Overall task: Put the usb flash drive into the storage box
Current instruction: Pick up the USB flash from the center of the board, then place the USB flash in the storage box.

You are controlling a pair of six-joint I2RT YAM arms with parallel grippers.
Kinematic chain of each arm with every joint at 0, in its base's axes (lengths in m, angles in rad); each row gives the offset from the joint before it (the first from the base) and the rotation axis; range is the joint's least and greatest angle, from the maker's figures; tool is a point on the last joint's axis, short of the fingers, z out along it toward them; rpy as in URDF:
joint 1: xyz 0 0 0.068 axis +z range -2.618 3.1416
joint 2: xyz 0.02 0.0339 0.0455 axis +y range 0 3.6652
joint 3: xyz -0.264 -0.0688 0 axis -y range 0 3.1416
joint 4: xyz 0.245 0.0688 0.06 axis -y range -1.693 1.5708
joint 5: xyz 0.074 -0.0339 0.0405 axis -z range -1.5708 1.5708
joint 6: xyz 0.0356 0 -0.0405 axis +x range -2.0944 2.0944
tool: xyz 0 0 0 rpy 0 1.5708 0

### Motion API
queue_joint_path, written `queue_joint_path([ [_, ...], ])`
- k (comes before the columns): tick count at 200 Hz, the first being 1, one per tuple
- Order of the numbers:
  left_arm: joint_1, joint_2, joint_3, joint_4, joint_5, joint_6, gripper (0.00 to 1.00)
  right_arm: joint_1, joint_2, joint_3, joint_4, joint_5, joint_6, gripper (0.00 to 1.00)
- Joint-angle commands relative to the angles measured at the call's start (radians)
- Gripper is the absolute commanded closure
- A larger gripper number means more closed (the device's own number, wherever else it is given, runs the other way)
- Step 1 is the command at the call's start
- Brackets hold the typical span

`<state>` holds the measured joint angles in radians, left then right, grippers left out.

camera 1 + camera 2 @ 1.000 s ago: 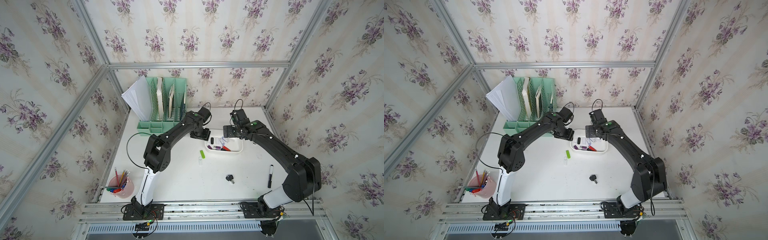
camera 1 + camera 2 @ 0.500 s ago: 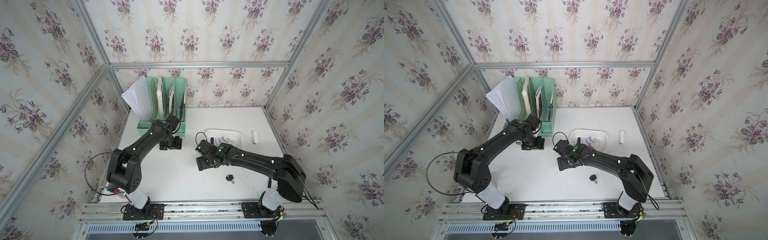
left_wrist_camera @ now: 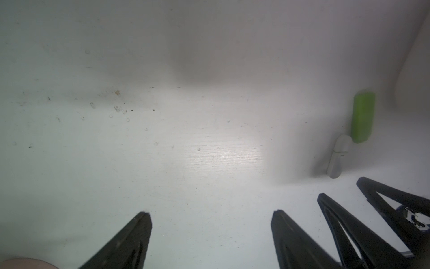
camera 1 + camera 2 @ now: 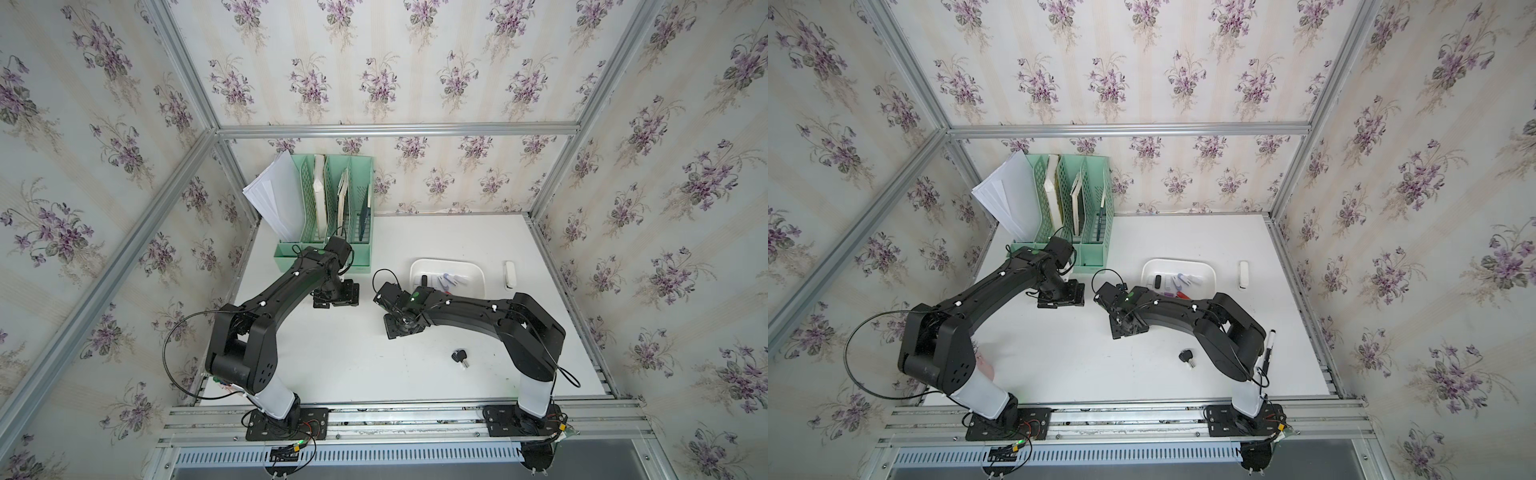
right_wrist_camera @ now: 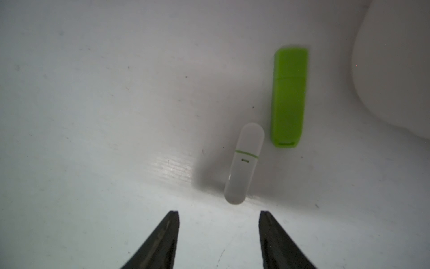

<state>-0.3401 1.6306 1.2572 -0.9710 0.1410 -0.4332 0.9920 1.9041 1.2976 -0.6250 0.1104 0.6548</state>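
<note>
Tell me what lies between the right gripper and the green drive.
The white drive lies there, just short of the green drive and clear of the right gripper, whose jaws stand open; the right wrist view shows it.

We stretch our left arm [image 4: 278, 293] forward from its base with the elbow raised and the wrist bent down, so the left gripper [image 4: 337, 294] points straight below itself. Its jaws stand wide apart with nothing between them. Our right arm [image 4: 469, 316] folds at a high elbow and lies across toward the left gripper, with the right gripper [image 4: 400, 325] also aimed downward. Its jaws are parted by a narrower gap and hold nothing. In the left wrist view, the right gripper's fingers [image 3: 327, 206] show just beside the left gripper, close but not touching.
</note>
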Motion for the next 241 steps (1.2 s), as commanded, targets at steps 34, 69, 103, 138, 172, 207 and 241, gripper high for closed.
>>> queue_joint_path([
  [34,0.005,0.002,-0.006,0.009,0.006,0.009,0.14,-0.05,0.044,0.016,0.021,0.014,-0.03,0.48],
  [69,0.007,0.006,-0.002,0.009,0.005,0.016,0.14,-0.064,0.06,0.029,0.028,0.014,-0.049,0.5],
  [103,0.009,0.01,-0.008,0.016,0.008,0.016,0.14,-0.064,0.08,0.04,0.024,0.004,-0.053,0.55],
  [138,0.01,0.018,-0.014,0.023,0.014,0.018,0.14,-0.064,0.089,0.037,0.019,-0.001,-0.055,0.64],
  [172,0.01,0.018,-0.018,0.026,0.016,0.017,0.14,-0.062,0.1,0.034,0.015,-0.007,-0.058,0.75],
  [207,0.01,0.022,-0.022,0.025,0.015,0.021,0.14,-0.062,0.095,0.035,0.011,-0.006,-0.059,0.81],
  [241,0.01,0.028,-0.021,0.027,0.017,0.022,0.14,-0.061,0.073,0.045,-0.008,-0.006,-0.056,0.82],
])
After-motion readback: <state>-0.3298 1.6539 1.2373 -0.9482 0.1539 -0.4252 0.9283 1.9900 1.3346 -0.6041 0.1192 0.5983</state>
